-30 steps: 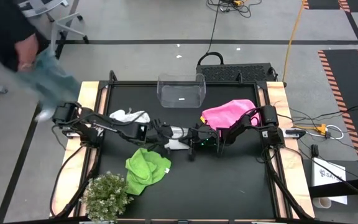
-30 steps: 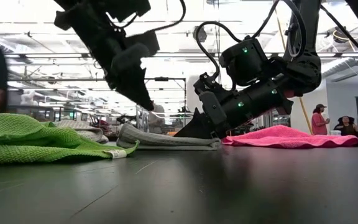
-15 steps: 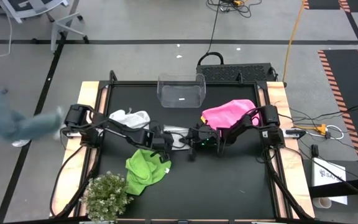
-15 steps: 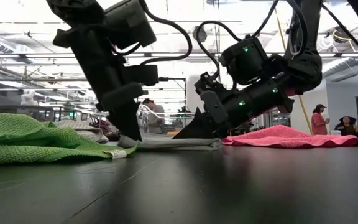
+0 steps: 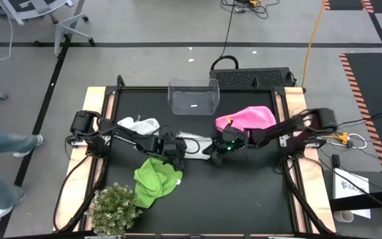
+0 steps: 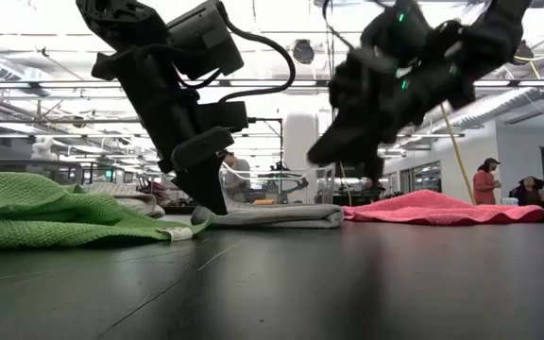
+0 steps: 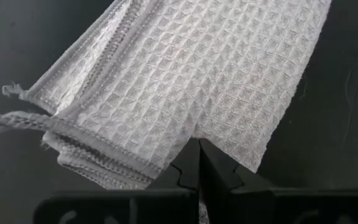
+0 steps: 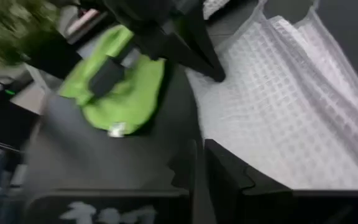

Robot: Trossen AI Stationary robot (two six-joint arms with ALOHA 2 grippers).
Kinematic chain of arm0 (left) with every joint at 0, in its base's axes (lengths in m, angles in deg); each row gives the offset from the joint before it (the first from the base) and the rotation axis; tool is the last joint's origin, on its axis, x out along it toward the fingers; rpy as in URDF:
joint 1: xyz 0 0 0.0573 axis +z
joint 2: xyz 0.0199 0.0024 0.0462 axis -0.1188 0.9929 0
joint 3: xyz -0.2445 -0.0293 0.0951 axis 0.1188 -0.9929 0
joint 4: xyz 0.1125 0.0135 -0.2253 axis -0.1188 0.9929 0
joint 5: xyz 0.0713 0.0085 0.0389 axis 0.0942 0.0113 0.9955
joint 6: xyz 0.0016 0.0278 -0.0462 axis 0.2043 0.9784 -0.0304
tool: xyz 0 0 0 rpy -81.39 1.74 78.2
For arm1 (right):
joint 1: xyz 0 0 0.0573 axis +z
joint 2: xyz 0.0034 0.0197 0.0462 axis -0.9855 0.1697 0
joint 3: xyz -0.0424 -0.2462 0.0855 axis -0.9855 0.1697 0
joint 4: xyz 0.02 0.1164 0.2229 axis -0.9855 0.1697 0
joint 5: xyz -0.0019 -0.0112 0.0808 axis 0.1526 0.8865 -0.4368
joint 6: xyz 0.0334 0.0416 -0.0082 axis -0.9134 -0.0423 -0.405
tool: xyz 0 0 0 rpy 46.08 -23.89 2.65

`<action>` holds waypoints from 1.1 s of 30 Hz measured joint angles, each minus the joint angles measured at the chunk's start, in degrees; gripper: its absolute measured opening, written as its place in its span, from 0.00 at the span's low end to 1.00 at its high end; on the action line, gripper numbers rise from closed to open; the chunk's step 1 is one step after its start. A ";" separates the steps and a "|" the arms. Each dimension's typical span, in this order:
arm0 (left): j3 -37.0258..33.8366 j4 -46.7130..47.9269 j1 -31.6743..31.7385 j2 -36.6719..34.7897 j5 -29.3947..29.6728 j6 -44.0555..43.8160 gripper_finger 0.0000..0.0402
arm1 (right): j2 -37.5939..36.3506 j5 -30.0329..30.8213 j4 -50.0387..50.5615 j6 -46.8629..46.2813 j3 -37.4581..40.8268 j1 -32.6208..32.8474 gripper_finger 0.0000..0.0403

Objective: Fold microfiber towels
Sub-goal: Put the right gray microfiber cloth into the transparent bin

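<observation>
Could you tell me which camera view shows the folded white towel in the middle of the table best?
The left wrist view: the white towel fills it, waffle weave and stacked edges plain. The right wrist view shows it blurred. The high view shows only a small strip between the arms; the low view shows its edge.

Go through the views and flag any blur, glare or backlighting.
Low view: the right arm is smeared by motion, both arms are dark silhouettes against bright ceiling lights, and the black table shows a sheen. Right wrist view: the green towel and plant are streaked. Left wrist view: the white towel weave is crisp. High view: even light; the right arm is slightly blurred.
</observation>
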 joint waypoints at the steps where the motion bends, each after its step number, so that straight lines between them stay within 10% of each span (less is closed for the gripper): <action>1: -0.06 -0.36 0.06 0.00 -0.01 0.00 0.02 | -2.40 -0.42 2.80 -1.56 0.00 0.01 0.09; 10: -0.11 -3.23 0.11 0.17 0.18 -0.55 0.03 | -9.60 -1.63 20.99 -13.39 -0.07 -0.08 0.26; 22: -0.11 -3.61 0.11 0.17 0.22 -1.14 0.03 | -0.42 -1.52 19.83 -14.00 -0.11 -4.34 0.52; 33: -0.11 -3.47 0.11 0.11 0.22 -1.27 0.03 | 7.05 -3.60 6.39 -15.48 -0.28 -7.08 0.57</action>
